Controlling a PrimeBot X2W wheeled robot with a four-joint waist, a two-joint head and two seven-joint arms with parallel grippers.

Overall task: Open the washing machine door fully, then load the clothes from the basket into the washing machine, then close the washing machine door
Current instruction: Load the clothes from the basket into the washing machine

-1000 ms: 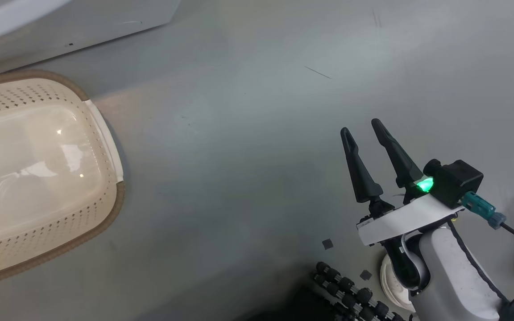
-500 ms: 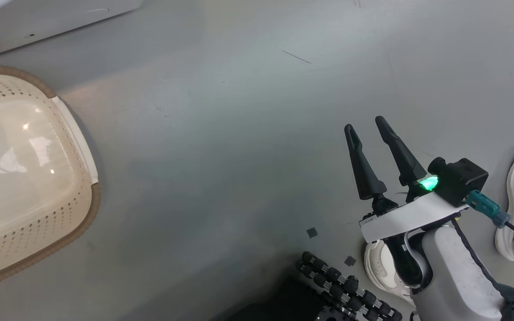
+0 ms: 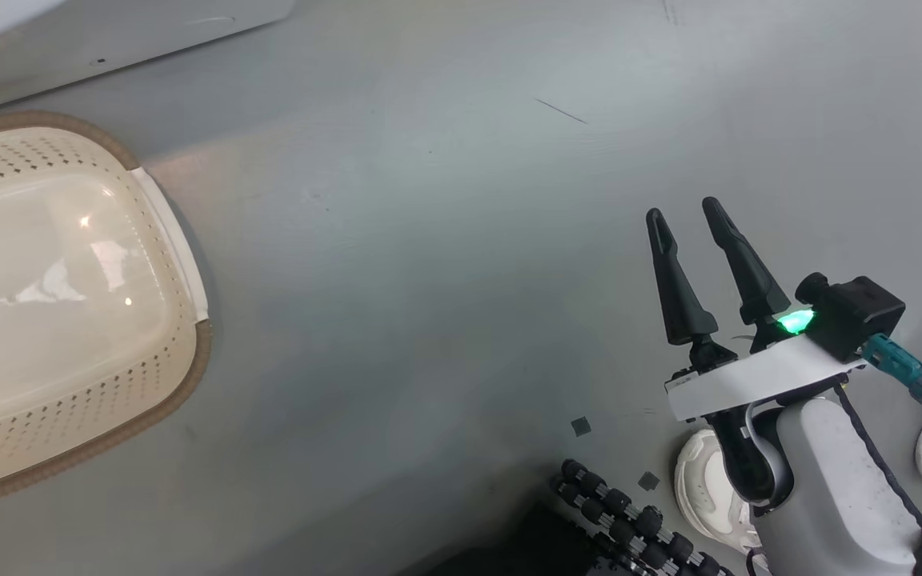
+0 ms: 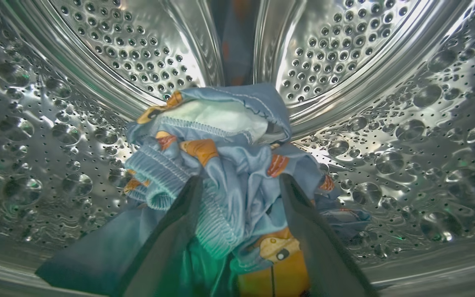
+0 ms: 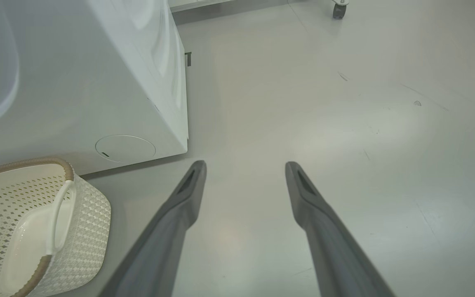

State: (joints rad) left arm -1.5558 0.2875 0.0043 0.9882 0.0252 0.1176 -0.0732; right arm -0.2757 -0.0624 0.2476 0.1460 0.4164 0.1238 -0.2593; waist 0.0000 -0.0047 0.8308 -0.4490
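The clothes (image 4: 225, 165), light-blue with orange figures and a cream piece on top, lie heaped low in the middle of the washing machine's steel drum (image 4: 76, 136). The left claw (image 4: 240, 180) stands open at the bottom centre of its wrist view, with loose fabric lying between its fingers. The basket (image 3: 109, 392), at the left edge of the head view, looks empty, so loading seems finished. The right claw (image 3: 682, 208) hangs open and empty over the floor (image 3: 429, 280) at lower right. The next move is probably to draw the left claw out without snagging cloth, then shut the door.
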